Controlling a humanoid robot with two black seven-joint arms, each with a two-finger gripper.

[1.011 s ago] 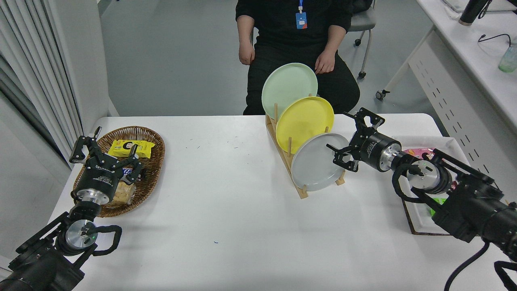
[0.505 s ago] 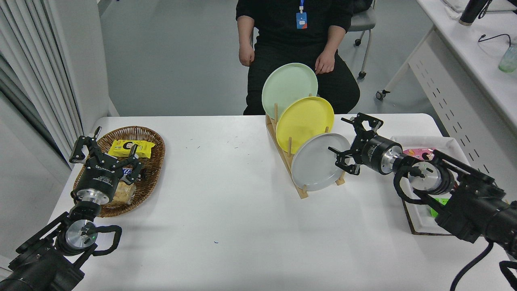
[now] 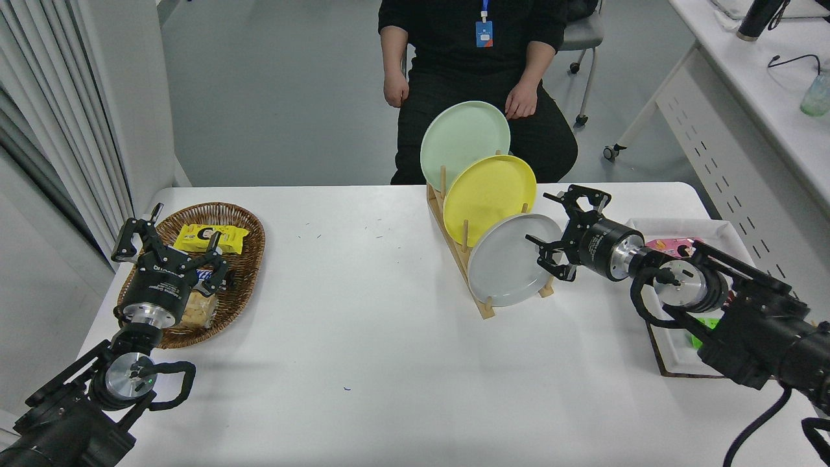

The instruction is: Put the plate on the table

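The grey plate (image 3: 509,269) stands on edge in the nearest slot of the wooden rack (image 3: 462,258), near the worktop's (image 3: 363,337) far edge, in front of the yellow plate (image 3: 489,194) and the mint green plate (image 3: 463,141). The right gripper (image 3: 563,227) hangs just beside its right rim, fingers spread wide, holding nothing. The left gripper (image 3: 170,241) is parked over the wicker basket (image 3: 243,259) at the left edge, fingers wide.

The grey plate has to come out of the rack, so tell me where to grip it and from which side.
Grip the grey plate at its right rim, approaching from the right, where the open right gripper already sits. The plate stands on edge in the front slot of the wooden rack, so its rim is exposed there; the yellow plate blocks the back. Probably lift up and out.
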